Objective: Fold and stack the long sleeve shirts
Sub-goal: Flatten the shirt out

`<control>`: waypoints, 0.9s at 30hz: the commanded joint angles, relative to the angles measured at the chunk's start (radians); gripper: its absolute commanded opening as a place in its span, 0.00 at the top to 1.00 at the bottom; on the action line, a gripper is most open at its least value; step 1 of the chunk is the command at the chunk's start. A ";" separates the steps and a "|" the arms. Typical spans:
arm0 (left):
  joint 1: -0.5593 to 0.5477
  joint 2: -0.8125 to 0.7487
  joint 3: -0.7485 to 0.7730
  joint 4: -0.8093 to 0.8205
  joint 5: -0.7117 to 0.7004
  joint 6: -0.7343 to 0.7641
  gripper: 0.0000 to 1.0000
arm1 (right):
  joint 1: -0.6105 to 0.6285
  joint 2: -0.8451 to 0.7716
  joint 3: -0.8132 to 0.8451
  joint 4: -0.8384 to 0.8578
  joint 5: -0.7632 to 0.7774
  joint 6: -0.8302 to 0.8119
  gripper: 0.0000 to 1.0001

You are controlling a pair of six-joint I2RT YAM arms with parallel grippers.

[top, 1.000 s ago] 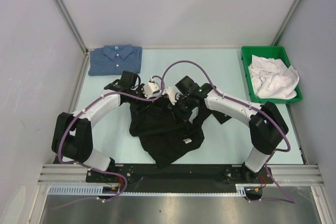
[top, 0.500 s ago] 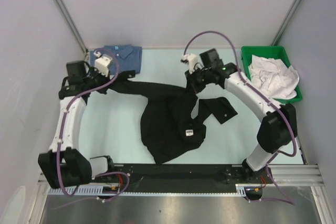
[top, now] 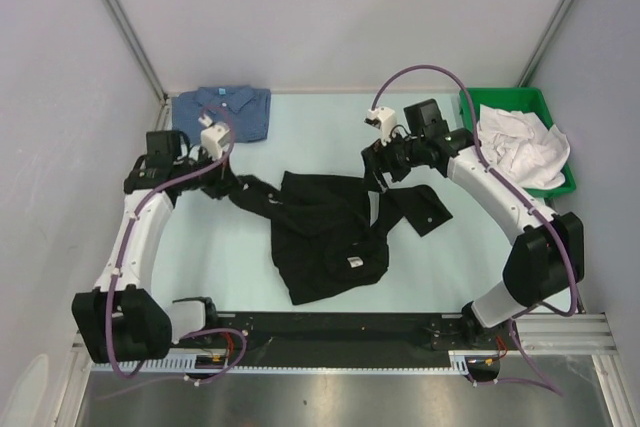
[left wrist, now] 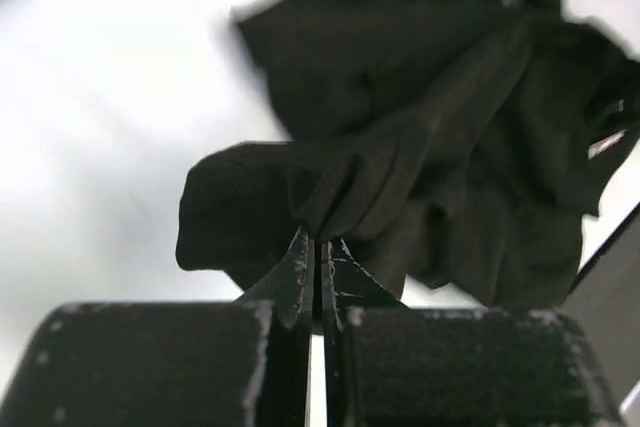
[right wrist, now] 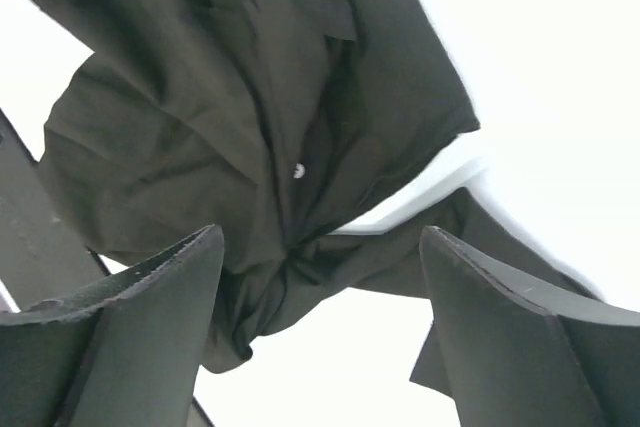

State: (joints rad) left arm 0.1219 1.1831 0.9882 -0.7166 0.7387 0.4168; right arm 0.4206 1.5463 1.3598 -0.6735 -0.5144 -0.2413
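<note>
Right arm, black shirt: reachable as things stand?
Probably yes. The right gripper hovers over the black shirt with its jaws open, and nothing lies between them. The left gripper pinches the shirt's other end, off to the side and out of the way.

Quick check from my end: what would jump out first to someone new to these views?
A rumpled black shirt sprawls mid-table, one end pinched in the shut left gripper. The right gripper hangs open over its right side. A folded blue shirt lies far left, a green bin of white cloth far right.
</note>
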 commanded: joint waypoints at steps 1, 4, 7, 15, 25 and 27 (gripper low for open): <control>-0.113 0.029 0.188 0.111 -0.044 -0.174 1.00 | -0.008 -0.066 -0.011 0.077 0.004 -0.082 0.14; -0.189 0.084 0.282 0.150 -0.185 -0.258 1.00 | -0.005 -0.107 -0.042 0.115 -0.041 -0.111 0.12; -0.212 0.150 0.366 0.190 -0.291 -0.363 1.00 | 0.039 -0.169 -0.094 0.208 -0.082 -0.104 0.11; -0.215 0.198 0.455 0.338 -0.114 -0.379 1.00 | 0.130 -0.098 -0.116 0.342 -0.099 -0.107 0.10; -0.212 0.119 0.380 0.454 0.152 -0.199 1.00 | 0.107 0.100 -0.065 0.458 -0.269 -0.053 0.14; -0.211 0.124 0.382 0.470 0.178 -0.191 1.00 | 0.112 0.130 -0.060 0.480 -0.259 -0.047 0.12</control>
State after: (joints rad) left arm -0.0914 1.3270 1.3724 -0.3275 0.7898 0.1688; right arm 0.5247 1.6531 1.2438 -0.3107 -0.7174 -0.3119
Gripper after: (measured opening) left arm 0.011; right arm 0.864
